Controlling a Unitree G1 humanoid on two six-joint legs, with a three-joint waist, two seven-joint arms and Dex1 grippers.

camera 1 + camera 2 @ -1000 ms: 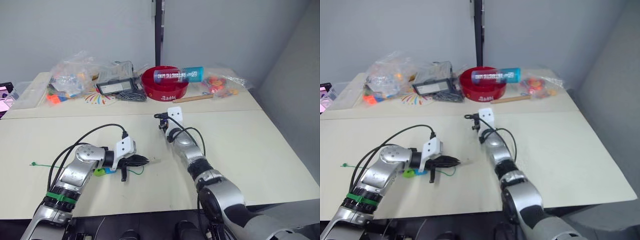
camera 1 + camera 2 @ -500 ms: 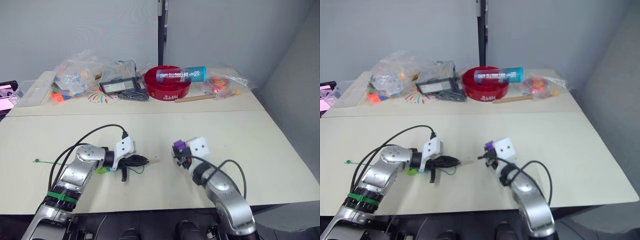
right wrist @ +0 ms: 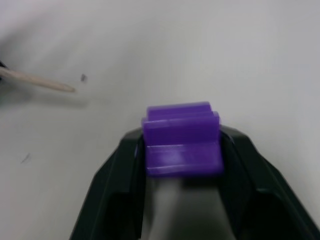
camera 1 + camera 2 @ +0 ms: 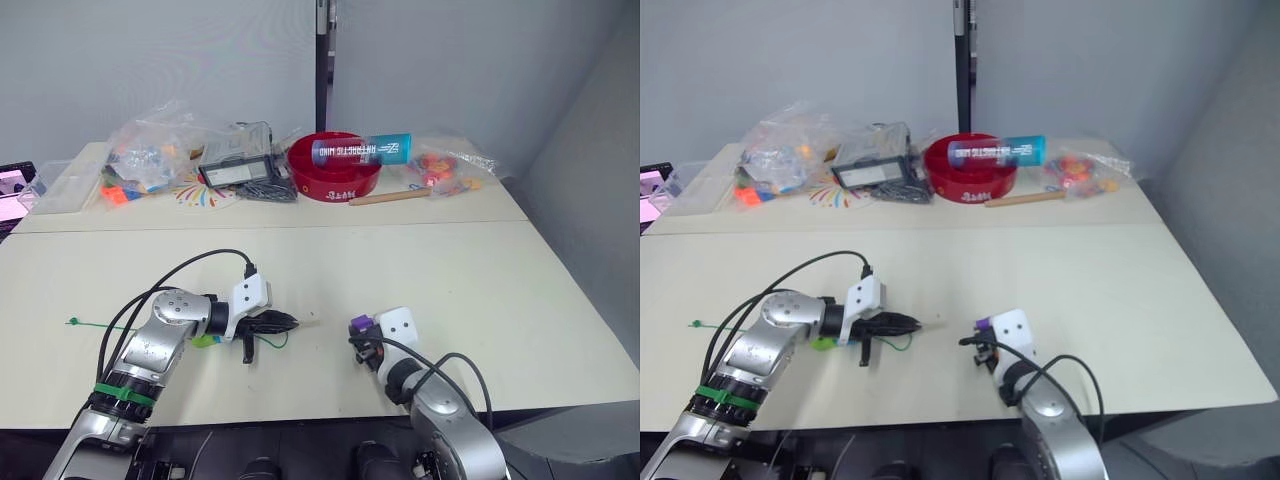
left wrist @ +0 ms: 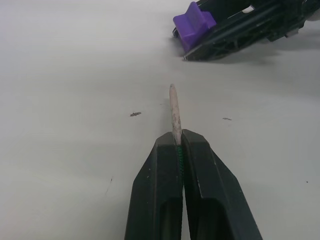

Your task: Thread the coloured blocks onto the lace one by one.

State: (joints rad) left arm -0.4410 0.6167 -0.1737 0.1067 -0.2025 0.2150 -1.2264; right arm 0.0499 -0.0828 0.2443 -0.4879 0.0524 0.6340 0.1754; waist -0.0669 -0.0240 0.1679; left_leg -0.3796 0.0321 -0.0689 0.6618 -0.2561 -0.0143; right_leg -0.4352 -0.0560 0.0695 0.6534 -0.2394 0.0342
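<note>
My left gripper (image 4: pixel 287 321) is shut on the lace just behind its pale stiff tip (image 5: pixel 174 107), which pokes out past the fingertips and points to the right. The thin green lace (image 4: pixel 110 325) trails left across the table to a small knot (image 4: pixel 70 322). A light green block (image 4: pixel 203 340) lies by the left wrist, partly hidden. My right gripper (image 4: pixel 360 330) is shut on a purple block (image 3: pixel 182 137), low over the table. This purple block (image 5: pixel 194 24) is a short gap to the right of the lace tip (image 3: pixel 37 81).
At the back of the table (image 4: pixel 500 290) stand a red bowl (image 4: pixel 335 168) with a blue tube (image 4: pixel 360 151) across it, plastic bags of toy pieces (image 4: pixel 150 150) (image 4: pixel 445 165), a clear box (image 4: pixel 237 160) and a pencil (image 4: pixel 388 197).
My right gripper has drawn back from the table's middle toward the near edge with the purple block in it. The left gripper and lace tip have stayed put.
</note>
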